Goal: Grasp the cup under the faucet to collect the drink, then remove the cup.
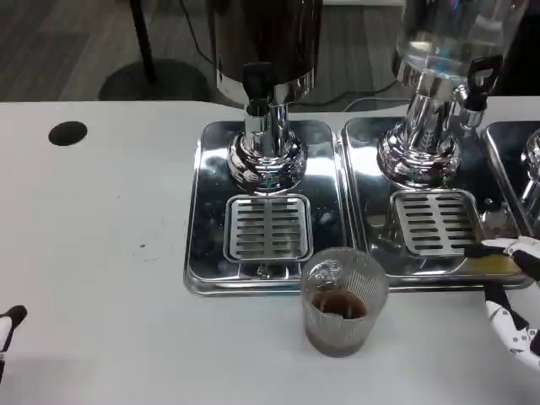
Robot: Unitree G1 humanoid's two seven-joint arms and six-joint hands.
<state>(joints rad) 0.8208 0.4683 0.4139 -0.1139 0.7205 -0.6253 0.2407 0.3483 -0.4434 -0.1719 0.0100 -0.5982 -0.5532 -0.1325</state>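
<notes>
1. The right hand (515, 291) sits at the right edge of the frame, lower right, cut off by the border. Its fingers are apart and empty: one white-and-black finger reaches left over the front lip of the right tray (371, 253), and another points up and left over the bare table (101, 236) below it.
2. The left hand (8, 325) shows as a sliver at the lower left edge, a white and black tip over the table. I cannot tell how its fingers lie.
3. The cup (342, 304), a ribbed clear glass with dark drink in its bottom, stands upright on the table at lower centre, just in front of the left tray (198, 253), near that tray's front right corner. Neither hand touches it; the right hand is well apart to its right.
4. The cup is not under the faucet (257, 84) of the dark dispenser (266, 34), which stands at upper centre above the slotted drip grate (267, 228).
5. A second, clear dispenser (447, 34) with its black tap (479, 80) stands at upper right on the right tray, over its own grate (434, 224).
6. A third tray's edge (506, 169) shows at the far right.
7. Open white table spreads across the left half of the frame and along the bottom strip in front of the trays, on both sides of the cup. A black round hole (67, 133) marks the table at upper left.
8. The tray fronts form a raised edge right behind the cup.
</notes>
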